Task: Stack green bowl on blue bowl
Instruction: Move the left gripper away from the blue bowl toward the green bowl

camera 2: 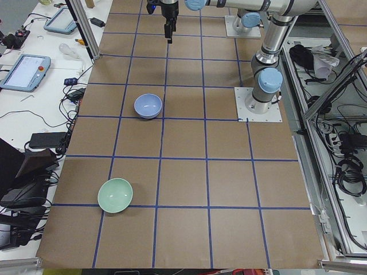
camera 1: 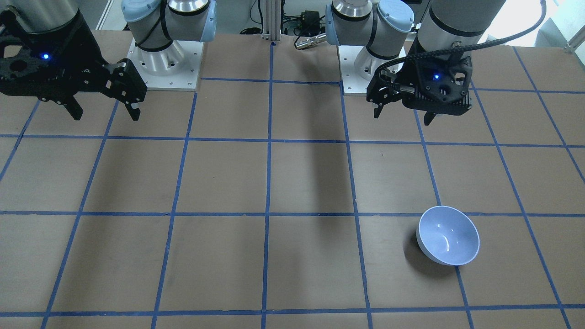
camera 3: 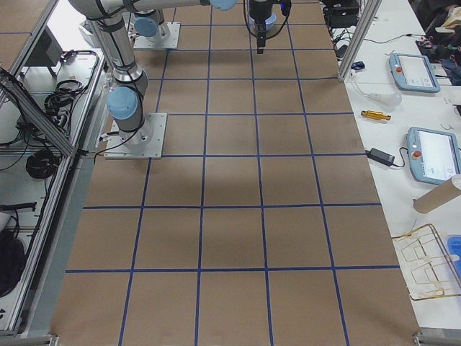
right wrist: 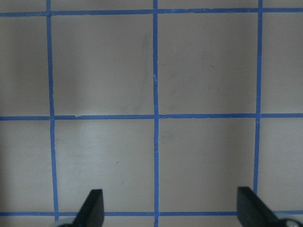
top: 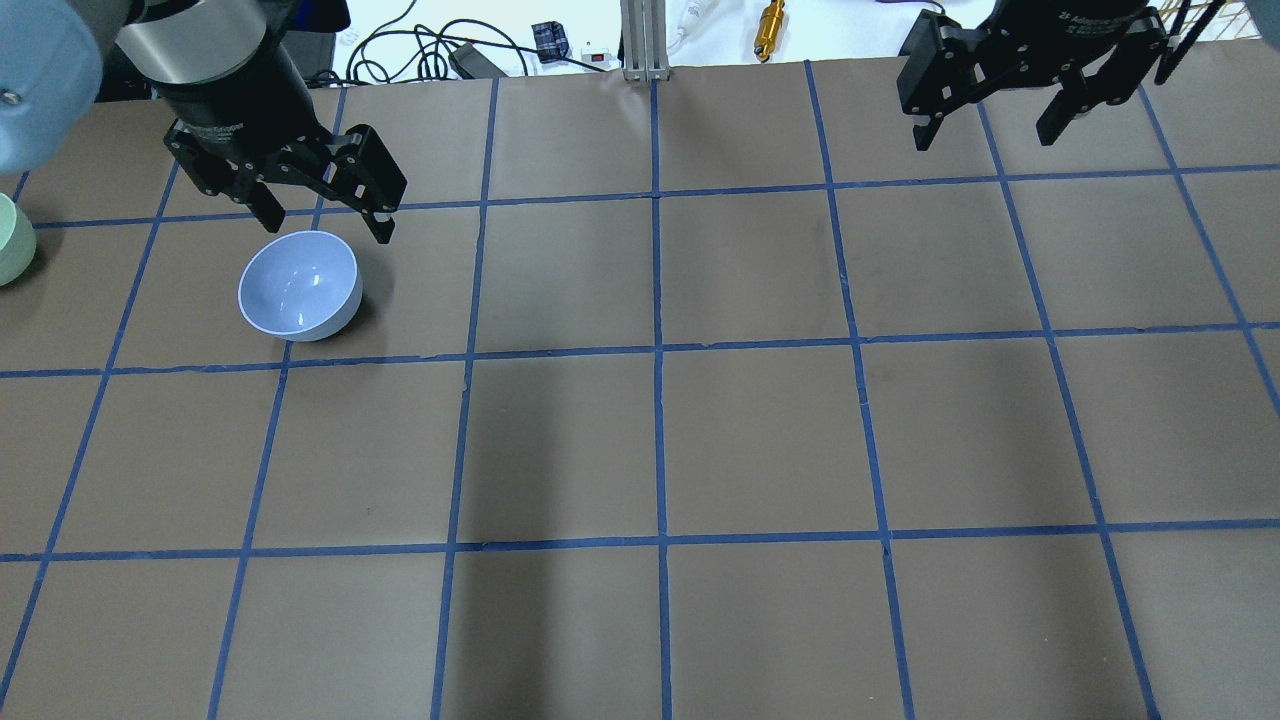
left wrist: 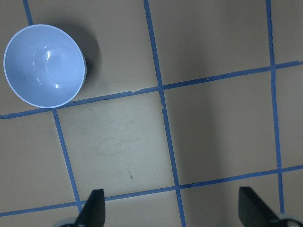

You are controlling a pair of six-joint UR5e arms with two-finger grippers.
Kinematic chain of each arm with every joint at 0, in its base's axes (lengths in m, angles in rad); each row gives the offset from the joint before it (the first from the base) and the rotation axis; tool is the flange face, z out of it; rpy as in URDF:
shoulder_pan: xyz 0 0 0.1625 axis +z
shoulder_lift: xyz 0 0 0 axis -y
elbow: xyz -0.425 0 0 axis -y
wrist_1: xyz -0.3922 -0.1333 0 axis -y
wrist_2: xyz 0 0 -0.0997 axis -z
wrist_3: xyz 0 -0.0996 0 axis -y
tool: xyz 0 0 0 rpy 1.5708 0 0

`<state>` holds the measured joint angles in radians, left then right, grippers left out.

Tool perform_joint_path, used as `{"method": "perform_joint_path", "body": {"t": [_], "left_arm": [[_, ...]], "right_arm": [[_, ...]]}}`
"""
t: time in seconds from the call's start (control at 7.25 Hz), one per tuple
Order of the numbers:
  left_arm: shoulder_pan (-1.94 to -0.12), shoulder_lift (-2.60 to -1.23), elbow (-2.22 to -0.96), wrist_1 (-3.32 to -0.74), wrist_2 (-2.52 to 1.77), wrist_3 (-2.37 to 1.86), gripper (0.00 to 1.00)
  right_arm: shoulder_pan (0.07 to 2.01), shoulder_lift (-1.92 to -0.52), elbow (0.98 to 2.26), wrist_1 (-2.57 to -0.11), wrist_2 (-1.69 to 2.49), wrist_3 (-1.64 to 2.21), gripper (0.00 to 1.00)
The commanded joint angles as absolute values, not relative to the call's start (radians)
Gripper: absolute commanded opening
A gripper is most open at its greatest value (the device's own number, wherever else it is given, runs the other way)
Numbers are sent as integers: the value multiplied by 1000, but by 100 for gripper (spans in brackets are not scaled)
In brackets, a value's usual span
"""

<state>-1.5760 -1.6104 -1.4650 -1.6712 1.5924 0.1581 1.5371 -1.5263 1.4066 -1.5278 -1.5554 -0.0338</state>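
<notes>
The blue bowl (top: 300, 285) stands upright and empty on the brown gridded table, on the robot's left side; it also shows in the front view (camera 1: 449, 235), the left side view (camera 2: 148, 105) and the left wrist view (left wrist: 45, 65). The green bowl (camera 2: 115, 195) stands upright about two grid squares further toward the table's left end, cut by the edge of the overhead view (top: 12, 240). My left gripper (top: 327, 228) is open and empty, raised above the table near the blue bowl (camera 1: 402, 117). My right gripper (top: 982, 138) is open and empty, raised over bare table on the far right (camera 1: 106, 116).
Both arm bases (camera 1: 167, 64) (camera 1: 365, 68) stand at the table's robot side. An aluminium post (top: 645, 40), cables and a brass part (top: 770, 15) lie past the far edge. Tablets (camera 2: 26, 71) lie on the side bench.
</notes>
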Motion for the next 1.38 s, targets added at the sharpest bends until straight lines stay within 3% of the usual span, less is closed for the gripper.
{"method": "perform_joint_path", "body": {"t": [0.0, 0.83, 1.24], "left_arm": [[-1577, -1602, -1471, -1677, 1594, 156, 100], [-1552, -1612, -1470, -1600, 1585, 143, 100], [-1314, -1624, -1450, -1624, 1595, 613, 100]], "right_arm": [[1537, -1526, 1407, -1528, -1557, -34, 100], [1537, -1526, 1407, -1528, -1555, -34, 100], [1537, -1525, 1407, -1528, -1557, -35, 100]]}}
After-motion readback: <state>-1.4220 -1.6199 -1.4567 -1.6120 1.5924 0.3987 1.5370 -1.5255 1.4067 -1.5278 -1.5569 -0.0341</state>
